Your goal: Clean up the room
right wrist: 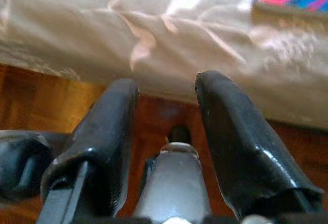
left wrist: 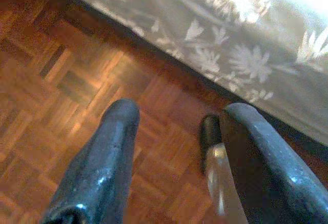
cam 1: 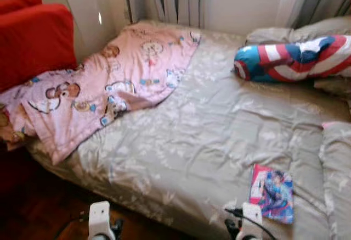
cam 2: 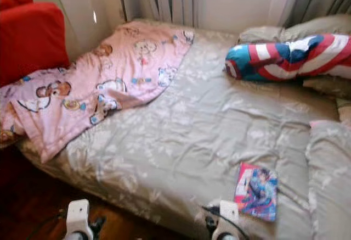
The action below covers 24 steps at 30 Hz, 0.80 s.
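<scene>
Fingers of both grippers stand parted and empty: the left gripper (left wrist: pixel 177 157) hangs over the parquet floor (left wrist: pixel 77 80) beside the bed (cam 1: pixel 192 135), the right gripper (right wrist: pixel 166 131) low at its edge, likely readied for the comic book (cam 1: pixel 272 191) lying near that edge; a pink cartoon blanket (cam 1: pixel 109 86) sprawls crumpled, a striped bolster (cam 1: pixel 296 59) sits by the pillows

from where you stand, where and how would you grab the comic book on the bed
Probably by its near edge. The comic book lies flat on the grey bedspread close to the bed's front edge, just beyond the open right gripper, so come in low from the front and pinch that edge.
</scene>
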Available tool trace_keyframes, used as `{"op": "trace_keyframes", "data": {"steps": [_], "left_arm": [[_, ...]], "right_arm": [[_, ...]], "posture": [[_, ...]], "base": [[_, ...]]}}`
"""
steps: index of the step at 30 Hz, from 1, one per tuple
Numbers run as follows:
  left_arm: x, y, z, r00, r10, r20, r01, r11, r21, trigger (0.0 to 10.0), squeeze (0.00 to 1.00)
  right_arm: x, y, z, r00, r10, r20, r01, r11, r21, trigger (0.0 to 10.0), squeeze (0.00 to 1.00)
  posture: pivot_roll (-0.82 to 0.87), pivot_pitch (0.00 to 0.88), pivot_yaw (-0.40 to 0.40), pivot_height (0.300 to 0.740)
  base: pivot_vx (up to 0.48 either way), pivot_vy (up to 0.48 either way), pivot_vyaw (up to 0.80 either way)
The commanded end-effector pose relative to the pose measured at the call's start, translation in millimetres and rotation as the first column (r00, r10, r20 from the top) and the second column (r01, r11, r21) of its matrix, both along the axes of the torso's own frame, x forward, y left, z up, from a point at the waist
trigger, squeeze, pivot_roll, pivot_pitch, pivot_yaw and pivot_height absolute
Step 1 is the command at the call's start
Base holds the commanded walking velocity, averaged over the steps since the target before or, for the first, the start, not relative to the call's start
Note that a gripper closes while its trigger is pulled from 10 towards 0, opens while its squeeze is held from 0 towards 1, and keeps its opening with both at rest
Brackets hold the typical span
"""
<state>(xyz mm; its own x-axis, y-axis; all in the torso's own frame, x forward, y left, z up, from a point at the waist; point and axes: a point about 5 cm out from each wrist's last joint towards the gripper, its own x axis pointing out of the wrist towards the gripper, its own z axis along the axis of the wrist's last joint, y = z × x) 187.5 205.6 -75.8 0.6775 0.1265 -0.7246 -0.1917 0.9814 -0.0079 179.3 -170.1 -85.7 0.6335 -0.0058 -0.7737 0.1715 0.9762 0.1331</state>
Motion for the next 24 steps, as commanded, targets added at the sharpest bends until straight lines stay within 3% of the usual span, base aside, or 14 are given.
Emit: {"op": "trace_keyframes", "data": {"steps": [1, 9, 24], "left_arm": [[1.5, 4.7, 1.1, 1.0, -0.007, -0.009, 0.008, 1.0, 0.014, 10.0, 0.0], [0.8, 5.2, 1.0, 1.0, -0.008, -0.009, 0.008, 1.0, 0.014, 10.0, 0.0], [1.7, 5.5, 1.4, 1.0, -0.001, -0.006, 0.001, 1.0, 0.013, 10.0, 0.0]], "right_arm": [[0.9, 4.4, -0.2, 1.0, -0.009, -0.006, 0.01, 1.0, 0.012, 10.0, 0.0], [-0.1, 4.3, -0.8, 1.0, -0.025, -0.012, 0.025, 1.0, 0.019, 10.0, 0.0], [2.6, 5.9, 0.6, 1.0, -0.015, 0.001, 0.015, 1.0, 0.015, 10.0, 0.0]], "posture": [[0.08, 0.114, 0.003, 0.74], [0.08, 0.109, 0.004, 0.74], [0.08, 0.121, 0.005, 0.74]], "base": [[0.0, 0.356, -0.61], [0.0, 0.356, -0.78], [0.0, 0.367, 0.0]]}}
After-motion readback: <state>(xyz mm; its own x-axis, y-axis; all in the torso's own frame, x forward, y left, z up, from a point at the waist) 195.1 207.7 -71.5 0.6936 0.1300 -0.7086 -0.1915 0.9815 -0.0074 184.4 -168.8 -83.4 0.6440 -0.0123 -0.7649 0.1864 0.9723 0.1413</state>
